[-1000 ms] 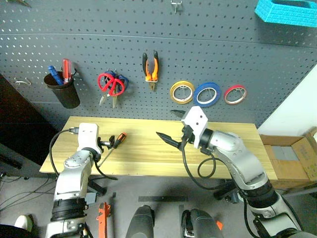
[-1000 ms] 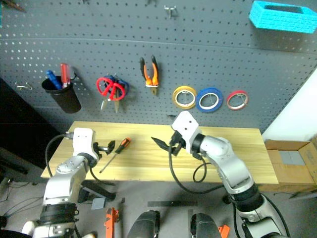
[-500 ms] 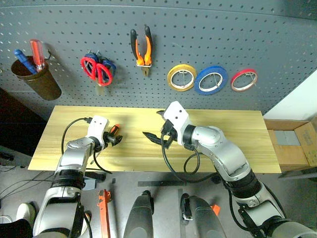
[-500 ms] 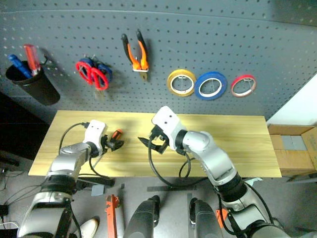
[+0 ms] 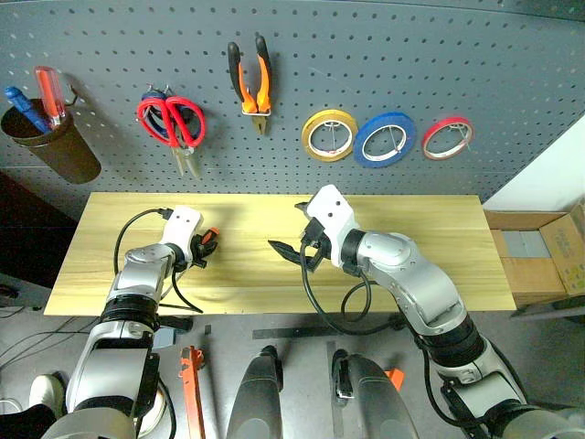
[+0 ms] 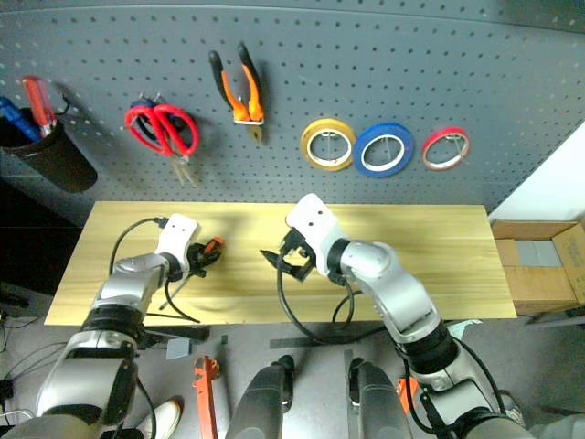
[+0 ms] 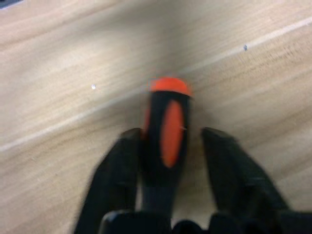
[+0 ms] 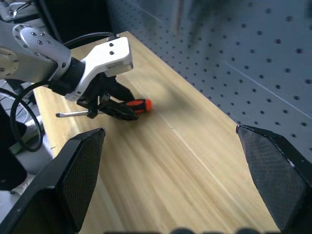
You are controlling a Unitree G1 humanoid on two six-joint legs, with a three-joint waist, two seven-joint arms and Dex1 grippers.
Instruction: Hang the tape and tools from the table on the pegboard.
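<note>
Closing from wide apart, the left hand (image 7: 168, 156) brackets the screwdriver (image 7: 165, 127) lying on the tabletop (image 5: 384, 219), fingers not quite clamped; right hand (image 5: 297, 247) gapes. Next: clamp, lift toward the pegboard (image 5: 366, 55).

Looking along 2 black fingers (image 8: 83, 180) of the right gripper (image 8: 180, 175), spread far apart with bare wood between. Below, a light wooden table (image 8: 195, 180) with lengthwise grain, butting against a dark grey pegboard (image 8: 243, 53) dotted with small holes. Across the tabletop, the left gripper (image 8: 114, 108) on a white-capped wrist, black fingers down on either side of the screwdriver's (image 8: 105, 111) handle. Handle orange and black, rounded orange end poking out past the fingers toward the pegboard; thin metal shaft sticking out the opposite way toward the table's front edge, lying flat on the wood. Black cable looping beside that arm.
</note>
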